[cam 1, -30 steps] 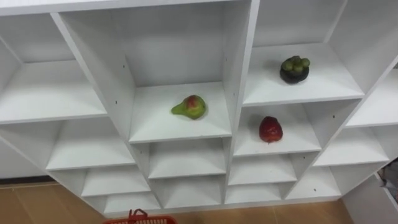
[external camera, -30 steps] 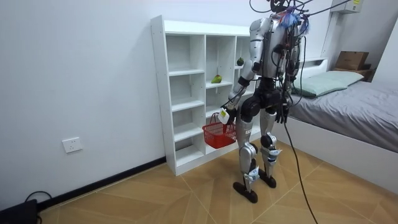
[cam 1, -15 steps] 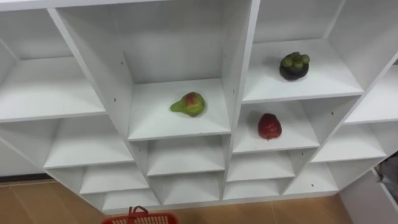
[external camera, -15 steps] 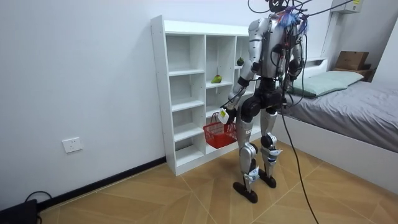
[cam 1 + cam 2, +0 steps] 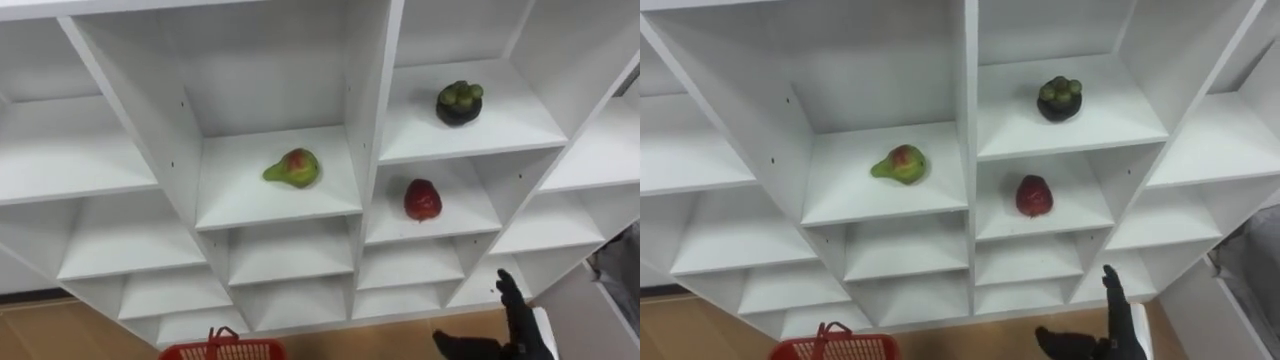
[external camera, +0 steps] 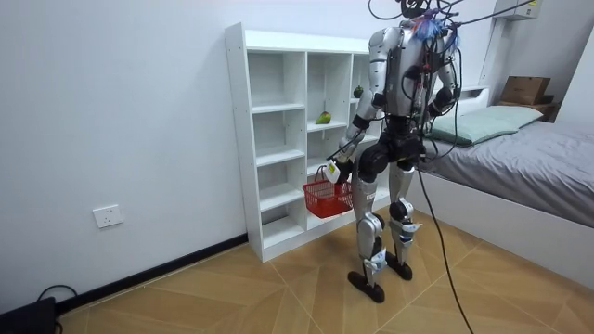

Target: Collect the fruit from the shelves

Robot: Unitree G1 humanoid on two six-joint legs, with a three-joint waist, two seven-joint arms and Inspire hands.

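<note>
A white closet [image 5: 372, 110] of open shelves stands in front of me. A green and red pear [image 5: 292, 168] lies on a middle shelf. One compartment to the right sits a red fruit [image 5: 422, 200], and above it a dark mangosteen [image 5: 458, 102] with a green top. My right hand [image 5: 508, 325] shows at the lower right, below the shelves, open with straight fingers and apart from all the fruit. In the room view my left hand [image 6: 333, 173] is curled round the handle of a red basket [image 6: 327, 198], which hangs low before the closet. The basket's rim [image 5: 222, 350] shows at the bottom edge.
I stand upright close to the closet [image 6: 278, 139] on a wooden floor. A bed [image 6: 534, 158] lies behind me at the room view's right, with a cardboard box [image 6: 524, 89] beyond it. Several shelf compartments hold nothing.
My right hand has risen into the eye view at the lower right. The whole picture has shifted a little to the left; the fruit lies as before.
</note>
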